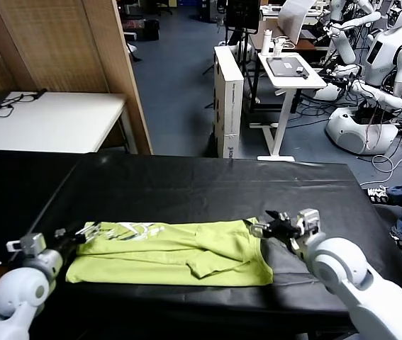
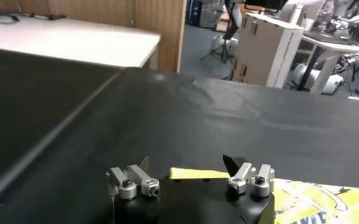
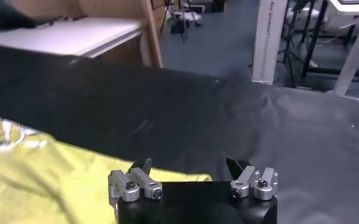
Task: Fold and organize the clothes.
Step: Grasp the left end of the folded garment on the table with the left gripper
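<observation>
The lime yellow-green T-shirt (image 1: pixel 172 251) lies folded into a long band on the black table (image 1: pixel 201 184), near the front edge, with a white print near its left end. My left gripper (image 1: pixel 87 231) is open at the shirt's left end; its wrist view shows a shirt edge (image 2: pixel 197 174) between the spread fingers of the left gripper (image 2: pixel 188 165). My right gripper (image 1: pixel 266 225) is open at the shirt's right end. In its wrist view the shirt (image 3: pixel 57 176) lies under and beside the right gripper (image 3: pixel 188 167). Neither holds cloth.
A white table (image 1: pixel 52 120) stands at the back left, beside a wooden partition (image 1: pixel 115 64). A cardboard box (image 1: pixel 227 99), a small white desk (image 1: pixel 289 71) and other robots (image 1: pixel 371 78) stand beyond the table's far edge.
</observation>
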